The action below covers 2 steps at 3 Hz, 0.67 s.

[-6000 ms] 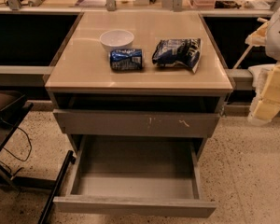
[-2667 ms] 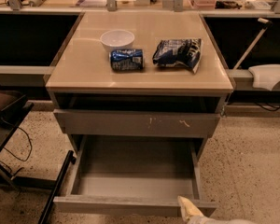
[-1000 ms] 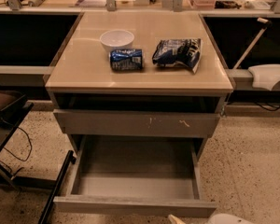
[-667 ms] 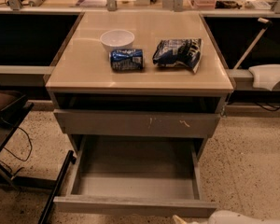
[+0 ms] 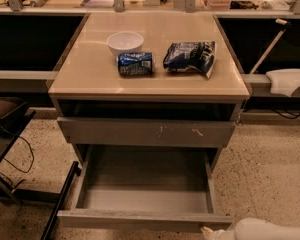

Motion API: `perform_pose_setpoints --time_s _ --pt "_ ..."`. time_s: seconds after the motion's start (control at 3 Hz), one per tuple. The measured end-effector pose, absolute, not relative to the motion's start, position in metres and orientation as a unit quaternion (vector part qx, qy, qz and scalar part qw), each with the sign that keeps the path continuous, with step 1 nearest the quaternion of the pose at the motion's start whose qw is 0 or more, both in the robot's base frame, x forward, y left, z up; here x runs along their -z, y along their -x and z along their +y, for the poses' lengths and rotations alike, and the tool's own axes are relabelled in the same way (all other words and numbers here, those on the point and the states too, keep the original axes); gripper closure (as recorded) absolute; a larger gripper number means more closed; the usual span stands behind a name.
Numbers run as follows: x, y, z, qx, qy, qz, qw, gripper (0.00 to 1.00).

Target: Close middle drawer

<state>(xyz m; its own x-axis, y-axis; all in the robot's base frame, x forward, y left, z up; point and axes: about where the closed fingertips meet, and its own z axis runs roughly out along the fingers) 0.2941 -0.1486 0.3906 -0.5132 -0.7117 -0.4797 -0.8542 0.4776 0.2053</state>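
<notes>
The middle drawer [image 5: 145, 191] is pulled far out of the cabinet, so its grey inside shows, with nothing in it. Its plain front edge [image 5: 140, 220] runs along the bottom of the view. Above it sits the grey drawer front with pale scratch marks [image 5: 147, 132], slightly out. My gripper [image 5: 208, 231] shows only as a small pale tip at the bottom edge, just in front of the right end of the open drawer's front. The white arm [image 5: 270, 230] lies to the right of it. The bottommost drawer is hidden.
On the beige cabinet top [image 5: 90, 76] stand a white bowl [image 5: 125, 42], a blue can on its side [image 5: 135, 64] and a dark chip bag [image 5: 190, 57]. A black chair frame [image 5: 10, 134] stands at the left. A white object [image 5: 287, 81] lies at the right. The floor is speckled.
The arm came down from the right side to the bottom edge. Over the last second the gripper tip has shifted a little to the right along the drawer front. The drawer has not moved.
</notes>
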Motion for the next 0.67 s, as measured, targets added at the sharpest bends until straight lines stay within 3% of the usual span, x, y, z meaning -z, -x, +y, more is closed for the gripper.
perform_pose_setpoints --time_s 0.67 --pt "-0.384 -0.338 -0.165 -0.187 0.442 0.864 0.15 0.0"
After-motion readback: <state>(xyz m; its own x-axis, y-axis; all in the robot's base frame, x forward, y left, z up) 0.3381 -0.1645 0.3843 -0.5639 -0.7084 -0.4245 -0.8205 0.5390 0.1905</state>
